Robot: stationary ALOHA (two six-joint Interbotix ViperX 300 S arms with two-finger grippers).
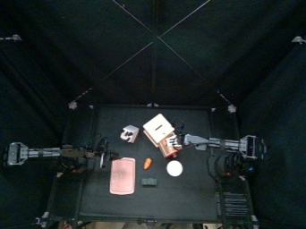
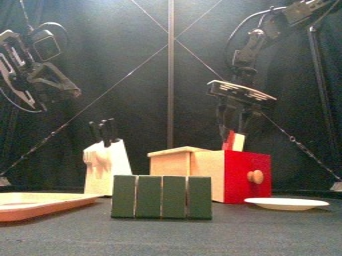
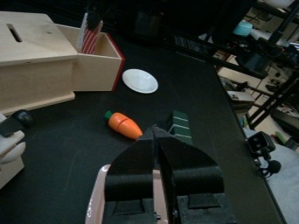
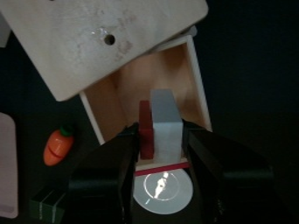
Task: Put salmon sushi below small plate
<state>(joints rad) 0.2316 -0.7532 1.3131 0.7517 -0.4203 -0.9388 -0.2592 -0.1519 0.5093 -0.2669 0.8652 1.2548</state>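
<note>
Green block (image 2: pixel 162 196), one piece ribbed into four upright segments, lies nearest the front edge, at about 6 o'clock from the table's middle in the top view. One pink tray (image 1: pixel 122 175) lies flat at 8 o'clock. The single small plate (image 1: pixel 174 167) lies flat at 4 o'clock, bare on top. One toy carrot (image 3: pixel 124 125) lies on its side close to the middle, between tray and plate and touching neither. The left gripper (image 3: pixel 158 133) hangs above the tray's inner end with its jaws pressed together and nothing between them. Farther back, at 12 o'clock, stands the one cream and orange box (image 2: pixel 187 163), and at 11 o'clock one white holder (image 2: pixel 107 166) with dark handles sticking up from it. The right gripper (image 4: pixel 162 150) reaches over the box from 3 o'clock, pointing down at its open compartment. The one salmon sushi (image 4: pixel 163 122) stands on end there, in line with the jaws: its long axis is upright, one narrow end toward the wrist camera and the other down into the compartment, with the red salmon layer on one flank and the pale rice block on the other. The jaws stand wide on either side of it; I cannot tell whether they press it or merely bracket it. The sushi is well apart from the plate.
</note>
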